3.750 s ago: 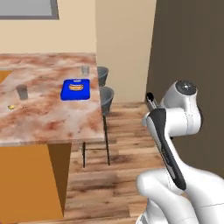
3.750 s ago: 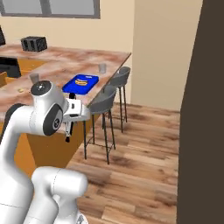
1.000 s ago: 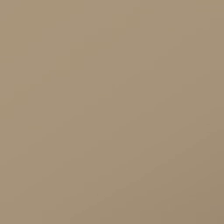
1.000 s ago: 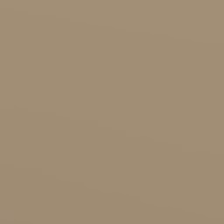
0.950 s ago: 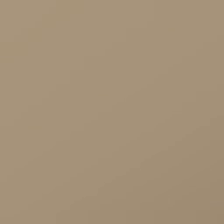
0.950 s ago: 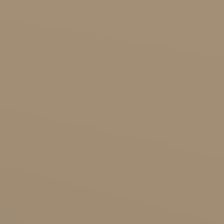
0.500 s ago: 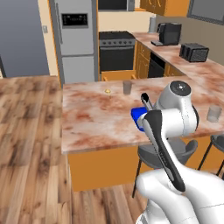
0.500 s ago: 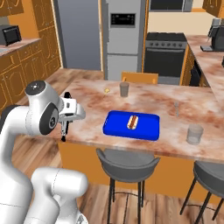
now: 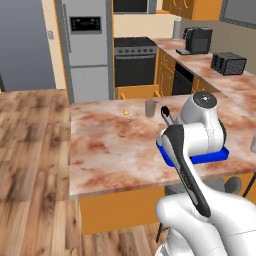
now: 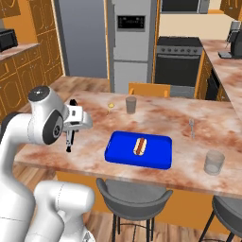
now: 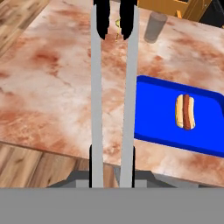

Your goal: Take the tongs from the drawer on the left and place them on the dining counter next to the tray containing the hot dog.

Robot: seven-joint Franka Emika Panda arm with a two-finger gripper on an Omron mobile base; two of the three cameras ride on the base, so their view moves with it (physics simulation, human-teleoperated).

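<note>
Claw [image 11: 112, 168] is clamping the tongs [image 11: 112, 87], hanging over the worktop [image 11: 52, 87] left of tray [image 11: 175, 113]. Risk: tongs clipping the tray rim, or dropping near worktop edge & sliding off.

Bare dining counter [image 11: 52, 87] left of tray [image 11: 162, 109]; grey cup [image 11: 155, 27] beyond.
</note>
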